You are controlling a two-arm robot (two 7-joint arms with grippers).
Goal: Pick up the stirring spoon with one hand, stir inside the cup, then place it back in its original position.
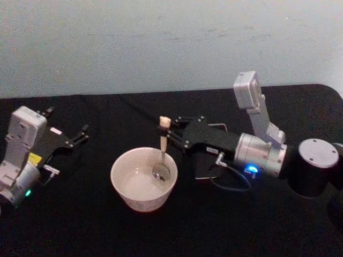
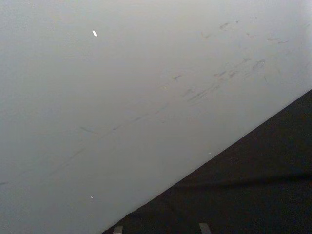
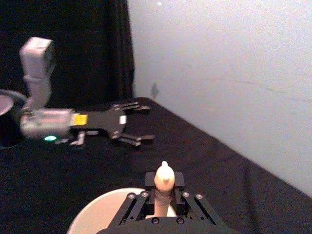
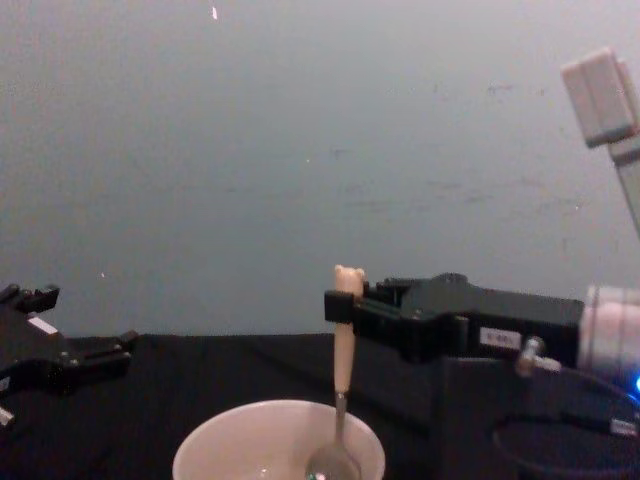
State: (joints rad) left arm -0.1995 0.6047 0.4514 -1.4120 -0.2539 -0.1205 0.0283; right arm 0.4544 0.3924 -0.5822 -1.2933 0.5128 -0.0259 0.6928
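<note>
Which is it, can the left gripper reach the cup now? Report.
Probably yes. The left gripper lies open on the left, with bare table between it and the cup. The right gripper holds the spoon at the cup's right side, so its left rim looks free.

Shiny metal stirring spoon (image 1: pixel 162 152), matt cloth (image 1: pixel 80 225)

We look down on the cup (image 1: pixel 140 199) from the head, and across it, low and near, from the chest; only the left wrist view faces the wall (image 2: pixel 122 97).
</note>
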